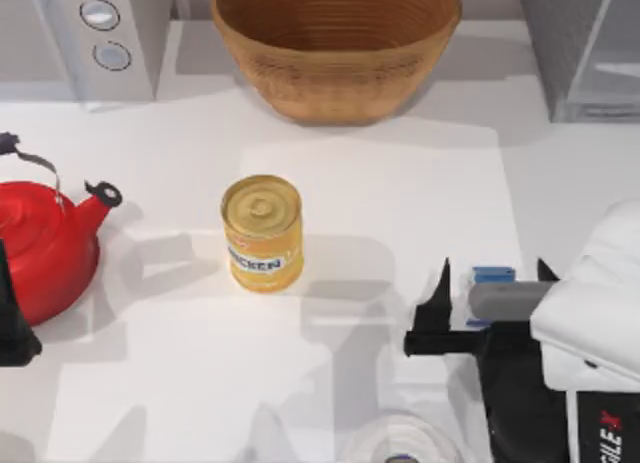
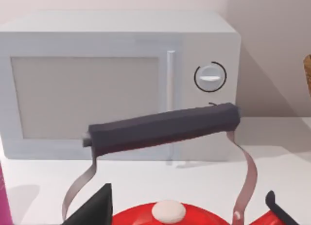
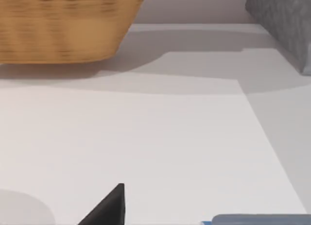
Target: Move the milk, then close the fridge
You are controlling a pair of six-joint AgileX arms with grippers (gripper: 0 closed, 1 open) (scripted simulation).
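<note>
The milk point(image 1: 493, 275) shows as a small blue top on the table's right side, between the two dark fingers of my right gripper point(image 1: 492, 280). Those fingers stand well apart on either side of it, so the gripper is open and not touching the carton. In the right wrist view the milk point(image 3: 257, 219) is a blue strip at the edge, beside one fingertip point(image 3: 111, 208). The fridge point(image 1: 585, 53) stands at the back right, and its grey wall point(image 3: 286, 21) shows again there. My left gripper point(image 2: 187, 210) hangs open over the red kettle at the far left, parked.
A yellow can point(image 1: 262, 231) stands mid-table. A large wicker basket point(image 1: 337, 45) sits at the back centre, and a grey microwave point(image 1: 100, 38) with two knobs at the back left. The red kettle point(image 1: 40, 245) is at the left edge. A white round object point(image 1: 400, 448) lies at the front.
</note>
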